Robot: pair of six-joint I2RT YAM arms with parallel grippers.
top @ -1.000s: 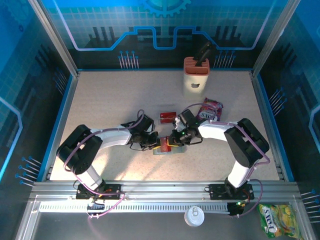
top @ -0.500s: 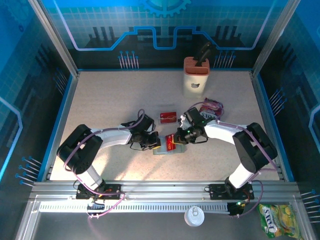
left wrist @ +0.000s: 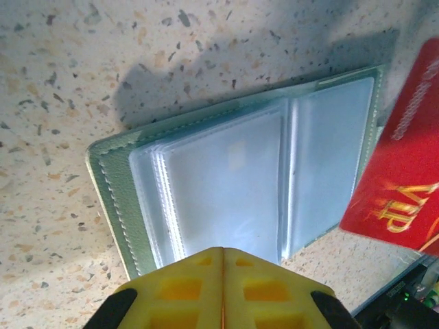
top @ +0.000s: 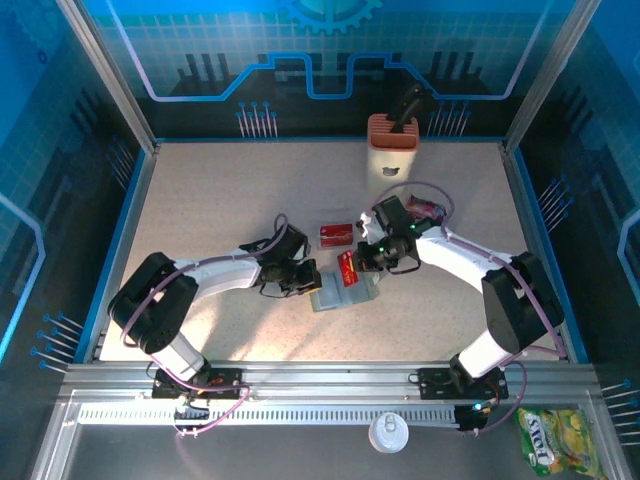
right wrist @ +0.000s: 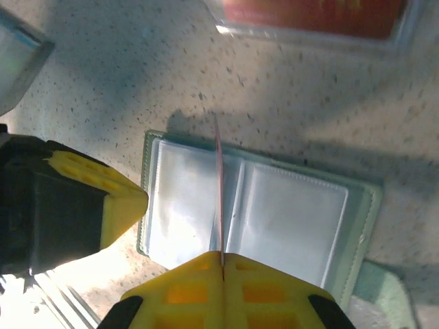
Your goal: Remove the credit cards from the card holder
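The card holder (top: 342, 296) lies open on the table, pale green with clear plastic sleeves (left wrist: 233, 171). My right gripper (right wrist: 221, 255) is shut on a red credit card (top: 348, 268), seen edge-on (right wrist: 218, 185) and held clear above the holder (right wrist: 288, 219). In the left wrist view the same card (left wrist: 401, 178) hangs at the right with gold lettering. My left gripper (left wrist: 223, 250) is shut, its tips resting at the holder's near edge, and it appears at the holder's left side (top: 306, 284). A second red card (top: 335, 234) lies flat just behind the holder.
A tall orange-and-cream block (top: 392, 148) stands at the back. A purple-red snack packet (top: 428, 209) lies behind my right arm, partly covered by it. Raised blue-edged walls ring the table. Both arms crowd the middle.
My right gripper has pulled the red card up and to the right, out of the holder. The holder slid slightly right. My left gripper has stayed at the holder's left edge.
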